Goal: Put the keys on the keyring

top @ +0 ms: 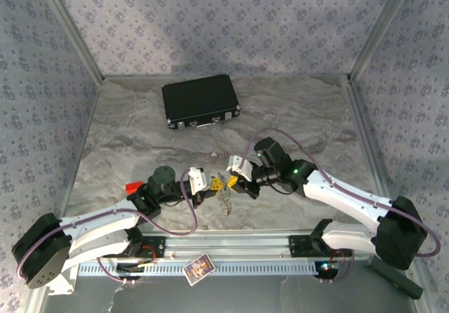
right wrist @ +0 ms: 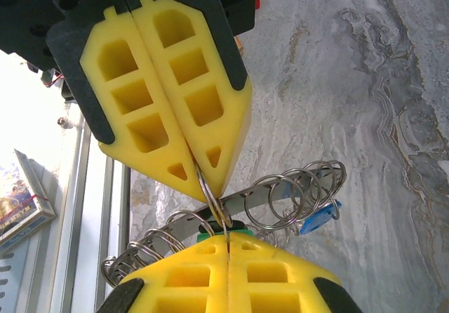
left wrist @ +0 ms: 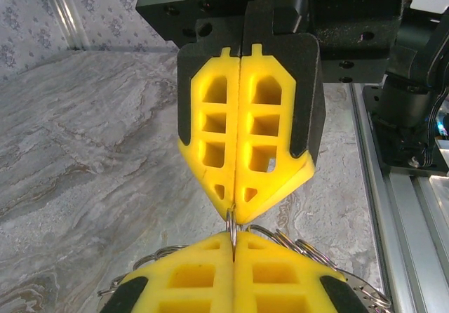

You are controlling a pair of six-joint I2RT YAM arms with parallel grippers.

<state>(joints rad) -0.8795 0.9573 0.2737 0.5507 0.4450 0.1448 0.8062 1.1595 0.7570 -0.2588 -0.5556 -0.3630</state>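
Low over the table's near middle, my left gripper and right gripper meet tip to tip. Both are shut on one small wire loop of the keyring, which dangles under them. In the right wrist view the keyring is a curved metal band strung with several small loops. The blue key hangs from loops at its far end. The green key peeks out just behind my right gripper, with the left gripper above it. In the left wrist view my left gripper faces the right gripper, loops of the keyring fanning behind.
A black case lies at the back of the marbled table. A red block sits by the left arm. A boxed card deck rests on the aluminium rail at the near edge. Patterned walls close in three sides.
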